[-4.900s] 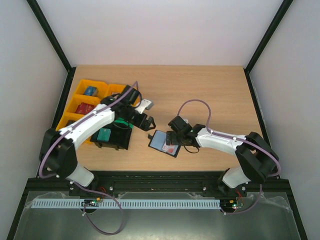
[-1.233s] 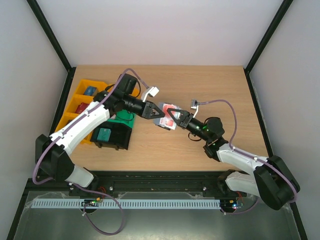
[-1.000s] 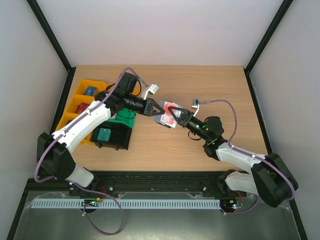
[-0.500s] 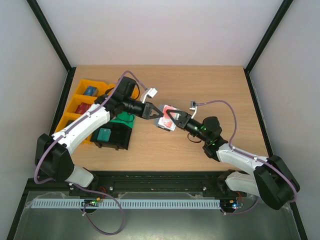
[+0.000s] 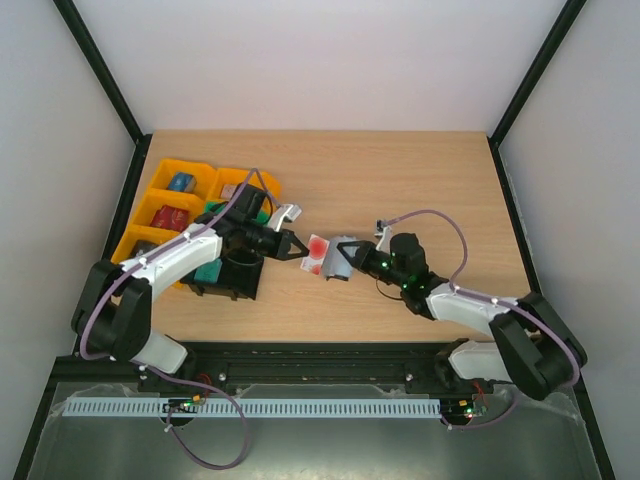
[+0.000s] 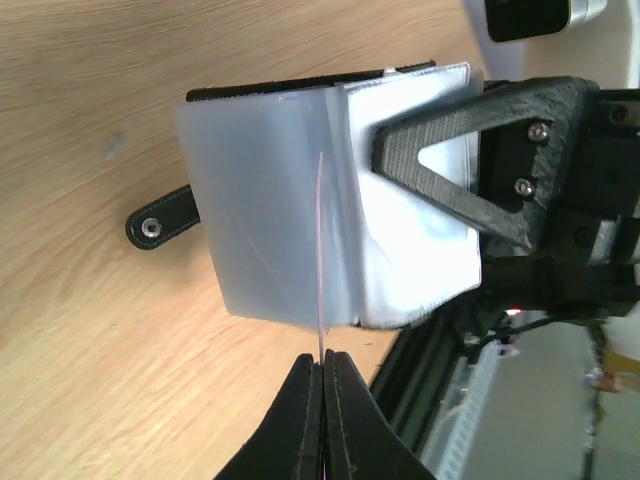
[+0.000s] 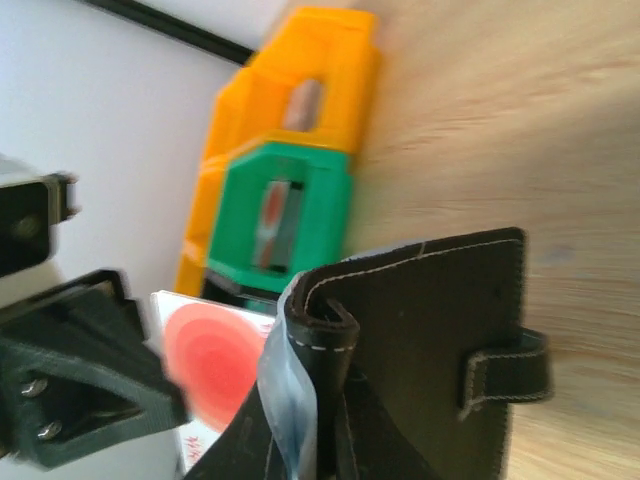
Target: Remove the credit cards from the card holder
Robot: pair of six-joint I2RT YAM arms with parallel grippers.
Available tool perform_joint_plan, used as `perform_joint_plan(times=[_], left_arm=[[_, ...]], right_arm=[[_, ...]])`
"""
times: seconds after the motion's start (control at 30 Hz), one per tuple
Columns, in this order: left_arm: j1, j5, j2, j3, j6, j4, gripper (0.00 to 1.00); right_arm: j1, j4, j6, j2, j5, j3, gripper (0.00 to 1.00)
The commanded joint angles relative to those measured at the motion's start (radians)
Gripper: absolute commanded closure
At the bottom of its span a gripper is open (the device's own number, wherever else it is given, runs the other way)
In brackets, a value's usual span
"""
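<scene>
My left gripper (image 5: 294,247) is shut on the edge of a red and white credit card (image 5: 316,253), held above the table's middle. In the left wrist view the card (image 6: 320,240) shows edge-on, pinched at the fingertips of the left gripper (image 6: 323,362). Right of it, my right gripper (image 5: 355,260) is shut on the black card holder (image 5: 341,256), whose pale pocket faces (image 6: 265,215) stand open towards the card. The right wrist view shows the holder (image 7: 430,340) clamped in the right gripper (image 7: 315,445), with the card (image 7: 205,360) sticking out to its left. I cannot tell whether the card's far edge is still inside a pocket.
A yellow compartment tray (image 5: 160,190) with small coloured blocks sits at the left. In front of it is a black bin (image 5: 238,275) holding a teal block (image 5: 208,269). A green bin (image 7: 290,205) lies beside the tray. The holder's clasp strap (image 6: 160,218) hangs loose.
The right gripper has risen. The left gripper has shut on the card, which now sticks out of the holder held by the right gripper.
</scene>
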Motion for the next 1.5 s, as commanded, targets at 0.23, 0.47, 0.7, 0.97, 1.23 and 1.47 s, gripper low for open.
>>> perform_joint_plan(times=[0.23,0.47,0.7,0.97,1.23,1.47], left_arm=[[0.059,-0.175,0.025,0.123,0.160,-0.113,0.98],[0.189,-0.222,-0.028,0.321,0.226,-0.250,0.98],[0.190,-0.157,-0.082,0.341,0.239,-0.272,0.98],[0.197,-0.068,-0.110,0.396,0.348,-0.407,0.98],[0.203,0.074,-0.125,0.484,0.421,-0.525,0.98],[0.206,0.168,-0.158,0.488,0.420,-0.544,0.98]], right_arm=[[-0.074,-0.049,-0.098,0.272,-0.192,0.136,0.98],[-0.053,0.006,-0.019,0.251,-0.293,0.237,0.98],[-0.160,-0.339,-0.061,0.311,-0.072,0.108,0.40],[-0.176,-0.795,-0.261,-0.156,0.582,0.267,0.01],[-0.025,0.157,-0.137,-0.129,-0.303,0.222,0.04],[0.090,0.395,-0.048,0.099,-0.328,0.371,0.29]])
